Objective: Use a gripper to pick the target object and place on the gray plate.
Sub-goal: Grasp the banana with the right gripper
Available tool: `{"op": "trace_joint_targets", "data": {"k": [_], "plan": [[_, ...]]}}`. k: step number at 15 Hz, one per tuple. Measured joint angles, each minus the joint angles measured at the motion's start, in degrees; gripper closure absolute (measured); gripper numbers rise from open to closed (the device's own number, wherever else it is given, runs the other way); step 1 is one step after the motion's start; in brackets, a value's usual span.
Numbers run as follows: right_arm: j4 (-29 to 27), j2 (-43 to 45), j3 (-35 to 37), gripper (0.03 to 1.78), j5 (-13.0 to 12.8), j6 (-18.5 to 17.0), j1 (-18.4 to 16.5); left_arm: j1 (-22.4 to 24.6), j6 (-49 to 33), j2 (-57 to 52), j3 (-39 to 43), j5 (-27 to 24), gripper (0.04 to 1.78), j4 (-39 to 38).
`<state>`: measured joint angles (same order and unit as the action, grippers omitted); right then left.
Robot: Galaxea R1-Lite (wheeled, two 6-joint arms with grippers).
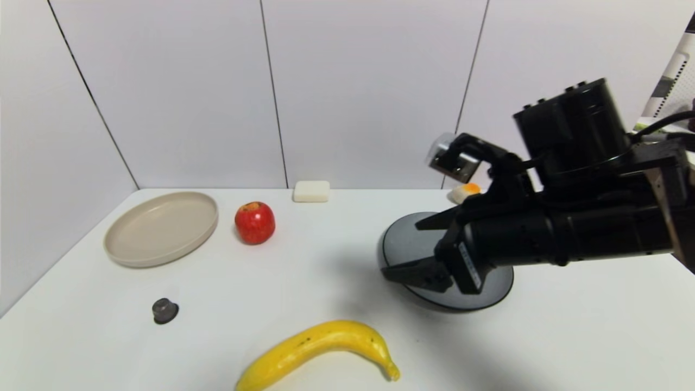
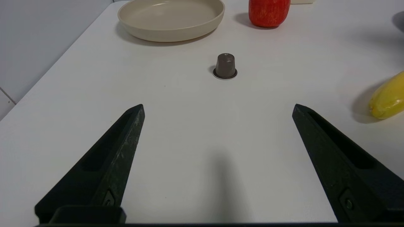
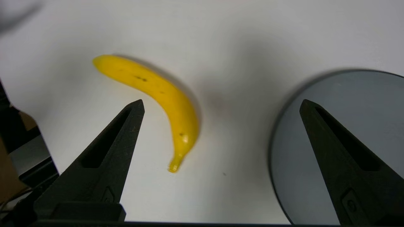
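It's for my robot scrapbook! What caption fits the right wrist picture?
Open right gripper hovers above the white table, banana and gray plate lying apart below.

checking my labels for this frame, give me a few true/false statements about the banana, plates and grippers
1. The banana lies on the table, not on any plate. True.
2. The right gripper is shut on the banana. False: it is open, above the gray plate, holding nothing.
3. The apple sits inside the beige plate. False: it stands beside it on the table.
4. The left gripper is open. True.
5. A small brown capsule stands on the table. True.
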<state>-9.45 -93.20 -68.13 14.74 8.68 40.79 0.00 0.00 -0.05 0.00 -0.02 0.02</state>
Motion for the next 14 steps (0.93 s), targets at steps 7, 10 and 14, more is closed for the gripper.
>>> {"op": "trace_joint_targets", "data": {"k": [7,10,14], "plan": [[19.53,-8.45,7.06,0.11,5.63,8.44,7.30,0.00,0.02,0.00,0.00,0.02,0.13,-0.02],[29.56,-11.87,10.58,0.11,8.66,10.74,7.30,0.00,0.00,0.00,0.00,0.02,0.13,-0.02],[35.00,-15.13,14.30,0.11,12.79,16.86,6.84,0.00,0.00,0.00,0.00,0.02,0.13,-0.02]]}}
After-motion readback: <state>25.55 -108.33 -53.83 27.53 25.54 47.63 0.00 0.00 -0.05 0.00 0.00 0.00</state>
